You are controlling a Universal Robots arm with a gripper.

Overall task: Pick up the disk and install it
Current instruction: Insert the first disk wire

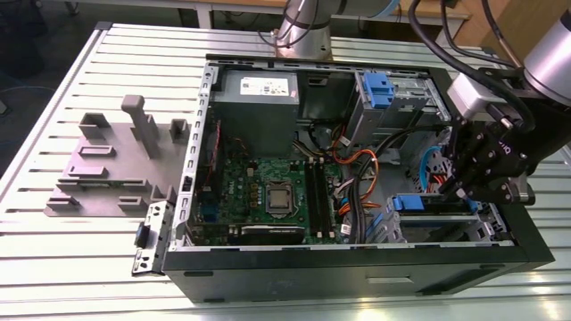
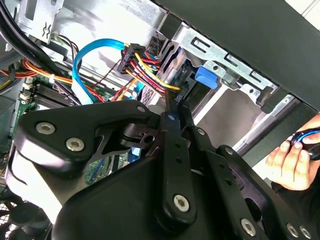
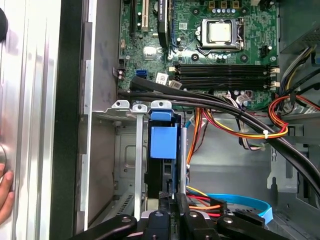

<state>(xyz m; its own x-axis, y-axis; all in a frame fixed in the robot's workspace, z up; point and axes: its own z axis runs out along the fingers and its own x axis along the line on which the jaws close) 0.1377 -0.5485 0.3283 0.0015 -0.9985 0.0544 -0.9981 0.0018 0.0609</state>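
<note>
The disk point(image 1: 426, 204) sits on edge in the drive cage point(image 1: 486, 224) at the front corner of the open computer case, on the exterior view's right. In the first wrist view its blue carrier point(image 3: 162, 136) fills one slot of the cage, with the dark drive body behind it. My gripper point(image 1: 462, 192) reaches down into the case at the disk's end nearest the arm. Its fingers point(image 3: 179, 202) are nearly closed, and their tips meet the carrier's rail. In the second wrist view my gripper point(image 2: 175, 102) points at the carrier's blue tab point(image 2: 205, 77).
Red, yellow, orange and blue cables point(image 3: 235, 132) run beside the cage. The motherboard point(image 1: 272, 194) and grey power supply point(image 1: 259, 90) lie further in. Another blue bracket point(image 1: 378, 89) sits in the upper bay. A grey fixture point(image 1: 116, 164) stands left of the case. A person's hand point(image 2: 287, 162) is outside the case wall.
</note>
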